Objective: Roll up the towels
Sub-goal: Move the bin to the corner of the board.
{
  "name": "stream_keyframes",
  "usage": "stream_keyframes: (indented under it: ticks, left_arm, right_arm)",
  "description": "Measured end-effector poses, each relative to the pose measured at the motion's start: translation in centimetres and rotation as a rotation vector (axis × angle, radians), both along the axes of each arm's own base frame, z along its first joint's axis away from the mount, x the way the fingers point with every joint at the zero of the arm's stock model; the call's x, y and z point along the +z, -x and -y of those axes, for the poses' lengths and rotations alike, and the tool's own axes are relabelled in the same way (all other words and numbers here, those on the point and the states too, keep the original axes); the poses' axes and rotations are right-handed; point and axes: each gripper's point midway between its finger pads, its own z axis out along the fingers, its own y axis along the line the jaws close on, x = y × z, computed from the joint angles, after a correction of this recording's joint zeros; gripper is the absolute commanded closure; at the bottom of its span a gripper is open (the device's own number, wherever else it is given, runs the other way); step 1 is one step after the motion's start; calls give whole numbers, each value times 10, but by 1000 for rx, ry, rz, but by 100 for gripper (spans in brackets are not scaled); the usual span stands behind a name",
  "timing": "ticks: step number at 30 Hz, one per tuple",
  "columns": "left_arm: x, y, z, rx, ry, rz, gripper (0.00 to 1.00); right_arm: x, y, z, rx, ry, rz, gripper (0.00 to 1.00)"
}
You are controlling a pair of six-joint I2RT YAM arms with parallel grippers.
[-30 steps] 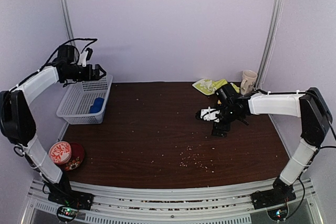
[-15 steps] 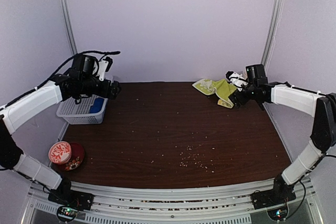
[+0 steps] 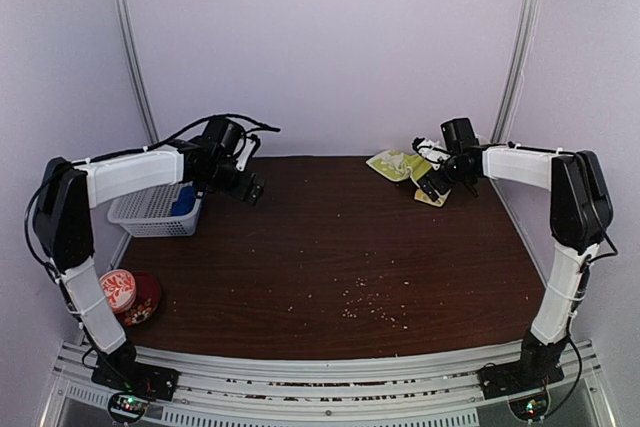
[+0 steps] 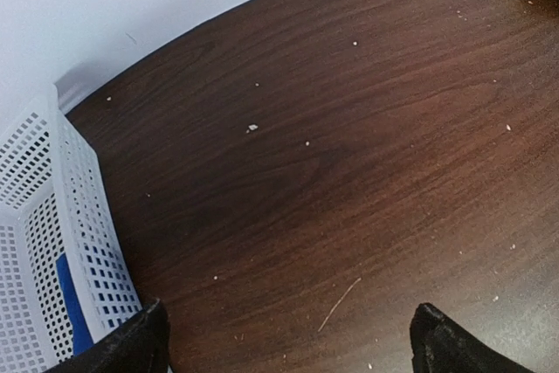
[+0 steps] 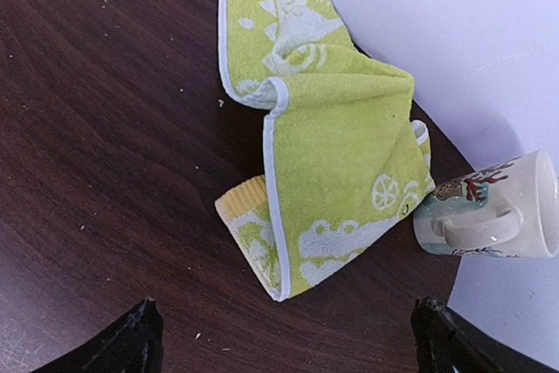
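The left gripper [image 3: 250,190] hangs above the table [image 3: 330,257] left of centre in the top view, just right of the white basket [image 3: 140,209]. Its fingers are spread wide with nothing between them. In the left wrist view only the two black tips show at the bottom edge, with bare dark wood and a few pale crumbs between. The blue towel [image 3: 184,201] lies inside the basket, on its right side. From the left wrist it shows as a blue strip through the mesh at lower left.

The right gripper [image 3: 432,189] sits at the upper right of the top view, at the near edge of the green towel [image 5: 336,146]. Its fingers also stand wide apart and grip nothing. The towel lies loose and partly folded on the table near the back wall, filling the middle of the right wrist view, its white border and pale pattern showing. A mug [image 5: 489,211] is just beside the towel's edge at the right of that view.
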Motion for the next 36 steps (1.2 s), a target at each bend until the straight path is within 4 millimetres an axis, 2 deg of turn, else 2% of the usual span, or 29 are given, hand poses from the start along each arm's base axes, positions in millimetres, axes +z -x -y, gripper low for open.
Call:
stream_keyframes:
  ticks: [5,8,13,21,30,36]
  left_arm:
    - [-24,-19,1,37,-12,-42,2]
    - [-41,-22,-15,80,-22,-84,2]
    - [-48,-31,-45,153,-18,-100,2]
    - [-74,-36,-68,207,-28,-148,2]
    - [-82,-41,-93,265,-26,-166,2]
    - [-82,-42,-91,263,-9,-167,2]
  right_arm:
    - [-13,1,11,-57,17,17,0]
    - [-24,4,18,-91,19,4,0]
    - [-35,-4,26,-147,26,10,0]
    - [-66,-22,32,-194,74,-23,0]
    - [-72,-45,36,-231,105,-7,1]
    - [-86,-58,40,-259,133,-17,7]
